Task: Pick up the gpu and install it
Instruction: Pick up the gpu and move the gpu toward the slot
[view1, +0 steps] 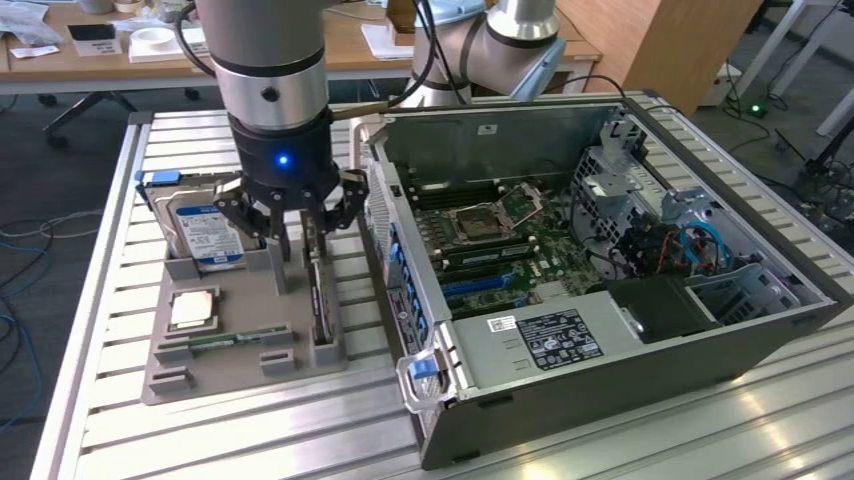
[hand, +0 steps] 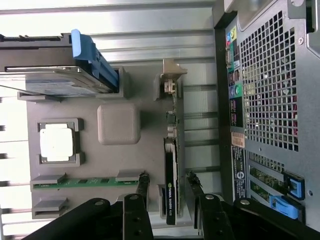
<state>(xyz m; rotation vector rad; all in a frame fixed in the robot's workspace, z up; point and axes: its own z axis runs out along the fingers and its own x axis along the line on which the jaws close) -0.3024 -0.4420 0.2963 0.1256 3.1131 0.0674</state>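
Gripper (view1: 302, 240) sits low over the grey tray (view1: 240, 378), left of centre in the exterior view. Jaws are apart, and in the wrist view my fingers (hand: 142, 187) stand one on each side of the gpu (view1: 318, 300) with a gap on both sides, so they're clamped on nothing. The gpu stands on edge in its slot, on the tray's side nearest the computer case (view1: 601, 390).

White lettering along the card looks like NVIDIA Quadro. The hard drive (view1: 200, 235), upright at the tray's upper left, has a blue-and-white label with print too small to read. The same goes for the black label (view1: 550, 338) inside the case.

A processor chip (view1: 191, 308) and a green memory stick (view1: 220, 340) lie lower left. A grey tray post (view1: 278, 268) crowds one finger. All of it sits on the slatted bench (view1: 94, 420).
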